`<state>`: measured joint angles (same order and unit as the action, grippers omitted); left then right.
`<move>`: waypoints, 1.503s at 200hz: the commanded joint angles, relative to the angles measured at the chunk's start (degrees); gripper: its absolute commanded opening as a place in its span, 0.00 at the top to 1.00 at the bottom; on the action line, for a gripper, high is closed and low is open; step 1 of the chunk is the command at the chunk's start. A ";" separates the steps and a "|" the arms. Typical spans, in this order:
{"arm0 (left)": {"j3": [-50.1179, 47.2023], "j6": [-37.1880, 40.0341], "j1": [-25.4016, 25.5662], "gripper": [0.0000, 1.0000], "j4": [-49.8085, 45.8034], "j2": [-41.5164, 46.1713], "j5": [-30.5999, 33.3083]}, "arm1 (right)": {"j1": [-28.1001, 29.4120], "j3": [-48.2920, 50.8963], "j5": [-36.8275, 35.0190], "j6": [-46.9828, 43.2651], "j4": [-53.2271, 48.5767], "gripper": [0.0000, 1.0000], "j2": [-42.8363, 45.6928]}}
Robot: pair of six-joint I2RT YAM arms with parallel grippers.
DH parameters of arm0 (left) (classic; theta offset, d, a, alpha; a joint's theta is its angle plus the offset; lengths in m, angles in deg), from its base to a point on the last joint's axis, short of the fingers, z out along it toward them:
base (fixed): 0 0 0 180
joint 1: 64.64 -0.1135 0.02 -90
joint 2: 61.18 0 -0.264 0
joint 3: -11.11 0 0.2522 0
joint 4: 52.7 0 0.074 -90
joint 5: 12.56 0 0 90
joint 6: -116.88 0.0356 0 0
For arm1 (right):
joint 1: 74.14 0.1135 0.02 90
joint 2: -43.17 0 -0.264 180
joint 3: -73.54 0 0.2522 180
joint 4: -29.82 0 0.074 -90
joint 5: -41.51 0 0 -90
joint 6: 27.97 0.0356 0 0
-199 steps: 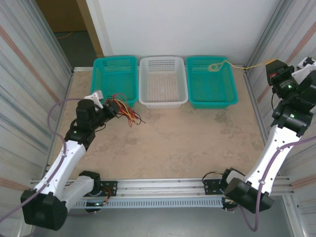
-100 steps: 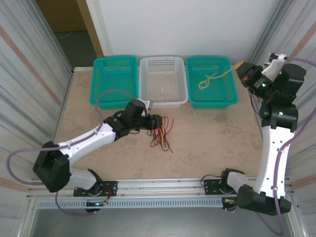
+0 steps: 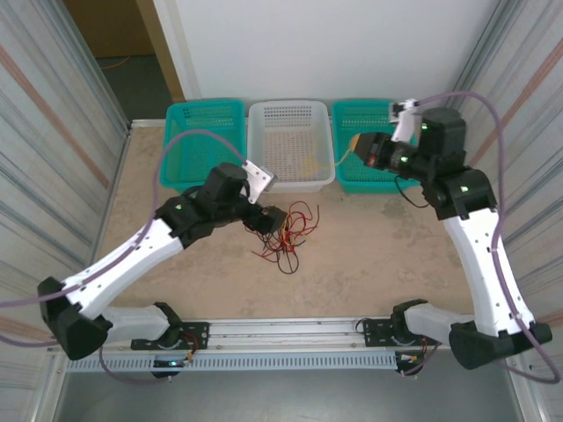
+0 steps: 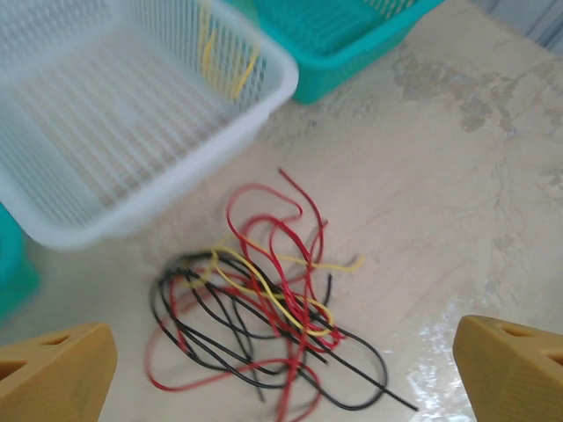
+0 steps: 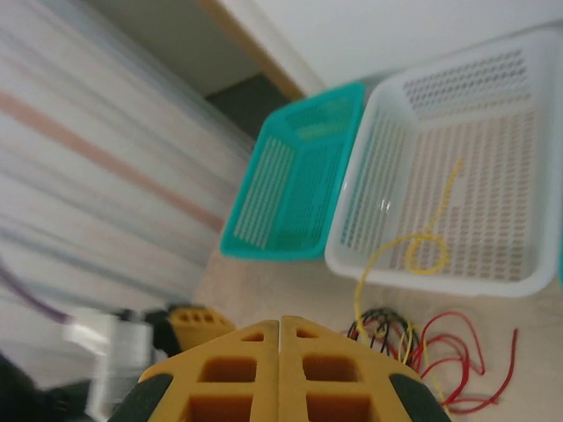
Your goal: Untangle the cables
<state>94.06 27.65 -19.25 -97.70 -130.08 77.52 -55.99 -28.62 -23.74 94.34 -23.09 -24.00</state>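
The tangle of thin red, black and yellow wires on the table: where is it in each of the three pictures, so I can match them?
Top external: the tangle of thin red, black and pale yellow wires lies mid-table, just in front of the white plastic mesh basket.
Left wrist: lower centre, below the basket.
Right wrist: bottom right, below the basket.
Shared landmark: that white basket.

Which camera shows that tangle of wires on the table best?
The left wrist view: the tangle lies close, red, black and yellow strands distinct. From above the tangle looks small; the right wrist catches its edge.
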 commanded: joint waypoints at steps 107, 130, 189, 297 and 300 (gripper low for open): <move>2.06 11.82 -9.00 0.20 11.81 -3.03 -35.30 | 13.39 -2.69 6.15 -0.35 6.81 1.00 -5.57; 1.87 12.39 -8.70 0.23 10.85 -4.21 -36.18 | 13.36 -2.94 7.25 0.53 8.33 1.00 -6.16; 0.47 16.04 -7.54 0.49 10.50 -4.90 -30.64 | 13.23 -3.62 10.02 2.14 10.27 1.00 -6.62; -5.00 12.65 -7.03 1.00 17.08 -1.37 -25.15 | 10.24 -3.27 11.59 4.82 12.58 0.98 -6.13; -5.09 12.14 -7.03 1.00 17.31 -1.28 -24.65 | 10.24 -3.27 11.31 4.77 12.40 0.95 -6.09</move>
<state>90.60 42.45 -26.35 -82.71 -133.40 50.15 -45.06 -30.37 -12.55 97.97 -12.47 -30.69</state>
